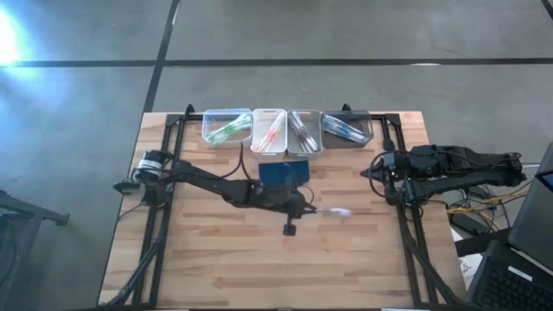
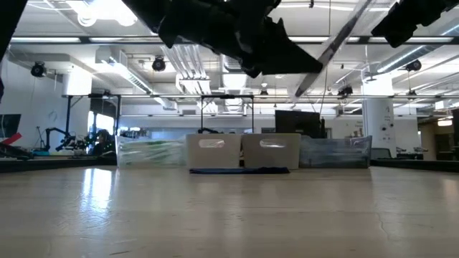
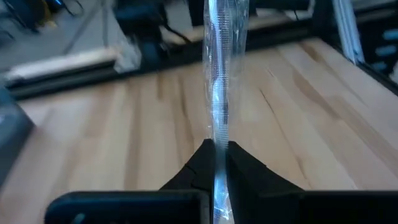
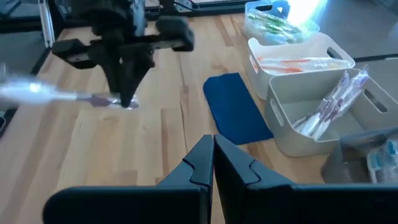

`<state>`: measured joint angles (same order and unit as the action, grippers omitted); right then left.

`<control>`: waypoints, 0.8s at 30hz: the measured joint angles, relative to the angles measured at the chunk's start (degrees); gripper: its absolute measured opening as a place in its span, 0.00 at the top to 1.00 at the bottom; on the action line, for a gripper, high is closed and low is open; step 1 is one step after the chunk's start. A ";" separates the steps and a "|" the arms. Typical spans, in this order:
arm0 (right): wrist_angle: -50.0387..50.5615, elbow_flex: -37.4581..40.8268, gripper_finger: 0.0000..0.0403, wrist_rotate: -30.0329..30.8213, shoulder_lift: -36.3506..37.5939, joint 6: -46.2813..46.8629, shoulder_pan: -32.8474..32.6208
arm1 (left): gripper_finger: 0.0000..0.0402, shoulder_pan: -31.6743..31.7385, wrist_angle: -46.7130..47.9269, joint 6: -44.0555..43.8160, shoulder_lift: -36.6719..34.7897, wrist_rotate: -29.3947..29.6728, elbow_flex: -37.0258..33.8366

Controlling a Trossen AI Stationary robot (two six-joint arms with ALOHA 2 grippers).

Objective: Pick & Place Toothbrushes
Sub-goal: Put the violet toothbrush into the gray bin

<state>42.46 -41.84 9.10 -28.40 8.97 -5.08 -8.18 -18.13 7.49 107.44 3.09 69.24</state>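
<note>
Left gripper (image 1: 313,210): over the middle of the wooden table (image 1: 216,268), raised clear of the surface, fingers (image 3: 245,171) pinched together on 1 toothbrush (image 1: 335,212). Toothbrush clamped at 1 end; remainder projecting straight out past the fingertips toward the right arm's side, slanting steeply upward above the table. Appearance: thin clear stick in a transparent wrapper, whitish, with a small dark accent near the clamped end.

Just behind the left gripper: dark blue pad (image 1: 285,172), flat on the table.

Behind the pad, at the far edge: 4 bins (image 1: 287,131) in a row, touching side by side, holding toothbrushes with green, orange-red, greyish and blue accents in that order from the left arm's side.

Right gripper (image 4: 213,155): parked over the right side of the table, fingers pressed together, holding nothing.
</note>
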 joint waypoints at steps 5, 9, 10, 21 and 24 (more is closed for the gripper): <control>-0.06 0.01 0.98 -0.01 -1.20 -0.40 0.00 | 0.94 1.77 -7.70 0.34 -0.02 0.07 -0.05; -1.47 0.01 0.98 0.00 -2.88 -2.18 0.00 | 0.94 2.73 -15.95 0.77 -0.10 0.03 -0.05; -1.47 0.01 0.98 -0.01 -3.41 -2.62 0.00 | 0.94 2.89 -17.65 1.32 -0.11 0.03 -0.05; -5.83 0.08 0.97 0.00 -6.34 -3.89 0.09 | 0.94 2.99 -25.93 5.93 -0.11 -0.02 -0.05; -8.57 0.08 0.94 -0.08 -6.20 -5.44 0.09 | 0.94 2.99 -27.42 6.47 -0.11 -0.02 -0.05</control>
<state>33.89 -41.76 9.02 -34.60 3.53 -4.99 -5.19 -45.55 13.96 107.33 3.07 69.19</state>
